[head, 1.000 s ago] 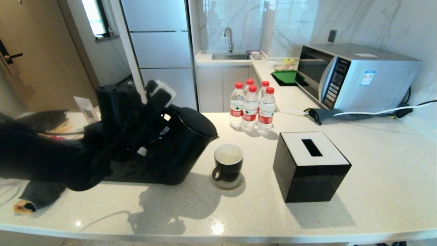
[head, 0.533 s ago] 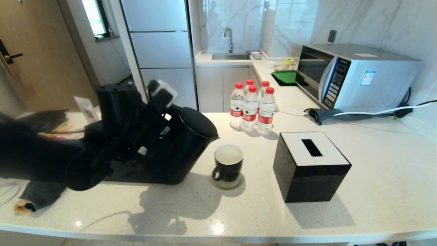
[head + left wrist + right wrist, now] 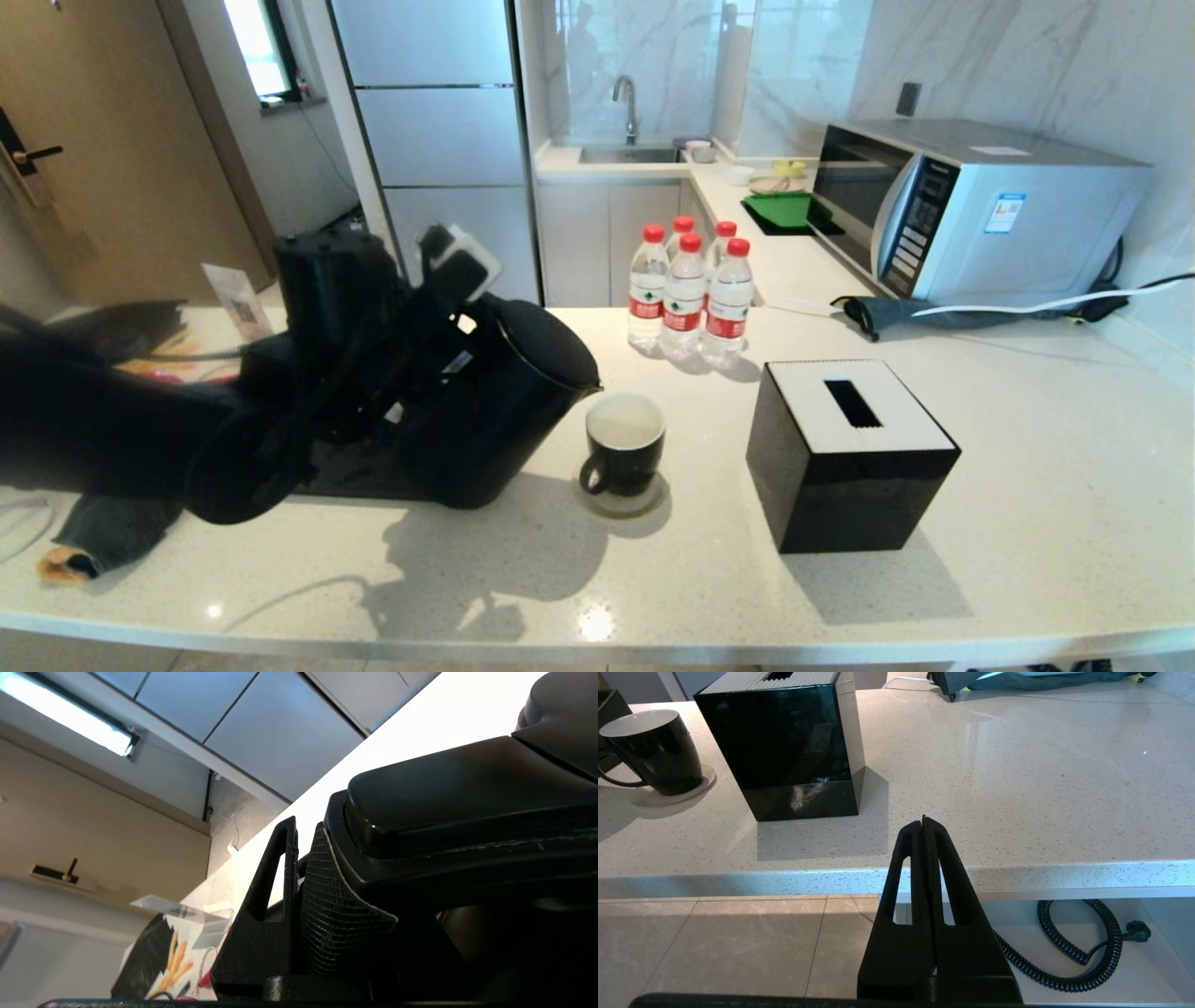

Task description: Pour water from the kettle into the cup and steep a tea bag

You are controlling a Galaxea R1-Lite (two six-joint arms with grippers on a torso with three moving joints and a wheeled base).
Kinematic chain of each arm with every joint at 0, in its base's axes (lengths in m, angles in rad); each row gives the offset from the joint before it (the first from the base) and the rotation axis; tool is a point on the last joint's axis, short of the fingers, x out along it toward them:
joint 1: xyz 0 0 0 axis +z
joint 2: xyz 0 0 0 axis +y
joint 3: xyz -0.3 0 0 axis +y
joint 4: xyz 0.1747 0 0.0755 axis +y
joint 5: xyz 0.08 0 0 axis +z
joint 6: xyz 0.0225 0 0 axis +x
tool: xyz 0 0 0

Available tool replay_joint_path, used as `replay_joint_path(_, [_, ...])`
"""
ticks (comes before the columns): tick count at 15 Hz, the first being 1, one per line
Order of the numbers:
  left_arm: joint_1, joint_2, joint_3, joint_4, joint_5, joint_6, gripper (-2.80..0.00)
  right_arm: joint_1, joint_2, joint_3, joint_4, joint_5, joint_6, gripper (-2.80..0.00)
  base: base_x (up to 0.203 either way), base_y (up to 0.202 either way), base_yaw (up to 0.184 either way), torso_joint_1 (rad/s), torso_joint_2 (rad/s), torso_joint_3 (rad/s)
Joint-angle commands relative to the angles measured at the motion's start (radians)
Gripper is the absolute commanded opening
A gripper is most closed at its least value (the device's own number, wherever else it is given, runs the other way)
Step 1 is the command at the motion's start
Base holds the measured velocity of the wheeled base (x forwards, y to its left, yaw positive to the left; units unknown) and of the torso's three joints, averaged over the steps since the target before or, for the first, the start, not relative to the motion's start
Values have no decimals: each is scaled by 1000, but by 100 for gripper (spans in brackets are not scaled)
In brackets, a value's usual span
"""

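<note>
Left gripper (image 3: 439, 322) clamped on kettle handle (image 3: 467, 784); kettle (image 3: 504, 401) tipped, spout poised at rim of cup (image 3: 625, 455) on counter (image 3: 1027, 448). Risked spilling past rim if tilted quickly. Right gripper (image 3: 923, 826) closed, parked near counter edge. No tea bag seen.

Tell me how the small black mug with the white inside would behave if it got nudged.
The small black mug looks glazed and hard, so probably breakable if knocked off. It sits on a thin round coaster, so it may slide with it. Its squat shape suggests it is unlikely to tip, though the liquid in it might slosh.
</note>
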Motion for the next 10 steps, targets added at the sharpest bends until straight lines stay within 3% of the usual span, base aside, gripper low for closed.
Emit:
replay_joint_path(1, [-4, 7, -2, -6, 3, 14, -280, 0, 0, 0, -1, 0, 1, -280, 0, 0, 0, 0, 0, 0])
replay_joint_path(8, [-8, 18, -2, -4, 3, 19, -280, 0, 0, 1, -1, 0, 1, -280, 0, 0, 0, 0, 0, 0])
replay_joint_path(10, [-7, 22, -5, -8, 3, 48, -280, 0, 0, -1, -1, 0, -1, -280, 0, 0, 0, 0, 0, 0])
